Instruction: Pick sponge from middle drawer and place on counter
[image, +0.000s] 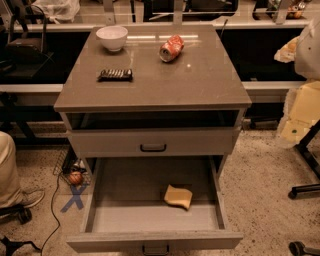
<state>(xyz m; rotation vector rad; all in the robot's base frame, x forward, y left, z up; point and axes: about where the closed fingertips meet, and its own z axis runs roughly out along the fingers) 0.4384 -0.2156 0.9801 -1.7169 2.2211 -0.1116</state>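
Note:
The pale-yellow sponge lies slightly curled on the grey floor of the open middle drawer, right of centre. The drawer is pulled far out, and its front panel with a dark handle sits at the bottom edge. The glossy grey-brown counter tops the cabinet. My gripper is at the far right edge, level with the counter's front right corner. It is well above and to the right of the sponge and touches nothing.
On the counter stand a white bowl, a crushed orange-red can and a dark snack bar. The shallower upper drawer front is closed. A chair base stands on the floor to the right. A person's leg is at the left.

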